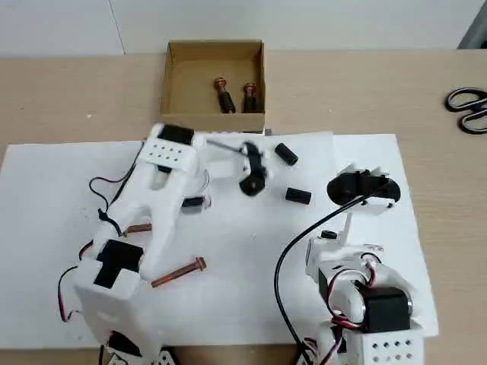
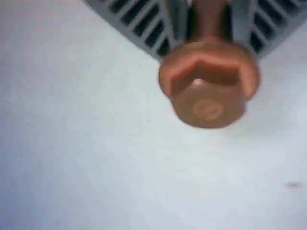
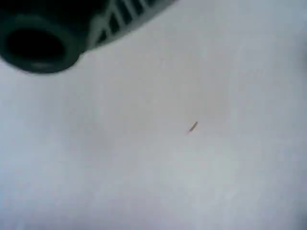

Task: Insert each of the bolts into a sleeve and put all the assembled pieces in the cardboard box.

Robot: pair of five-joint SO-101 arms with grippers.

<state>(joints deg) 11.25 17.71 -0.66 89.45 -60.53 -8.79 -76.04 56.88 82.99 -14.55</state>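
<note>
My left gripper (image 2: 207, 19) is shut on a copper bolt (image 2: 208, 84), whose hex head faces the camera over the white sheet. In the high view this gripper (image 1: 253, 169) hangs just below the cardboard box (image 1: 171, 76), which holds two assembled pieces (image 1: 223, 94). My right gripper (image 3: 62, 24) is shut on a black sleeve (image 3: 36, 45), hollow end toward the camera; in the high view it (image 1: 364, 188) sits at the right of the sheet. Two loose sleeves (image 1: 286, 154) (image 1: 298, 196) lie between the grippers. Two loose bolts (image 1: 179, 272) (image 1: 138, 227) lie near the left arm.
A white paper sheet (image 1: 251, 304) covers most of the wooden table. Scissors (image 1: 468, 106) lie at the far right edge. Black cables run from both arm bases across the sheet.
</note>
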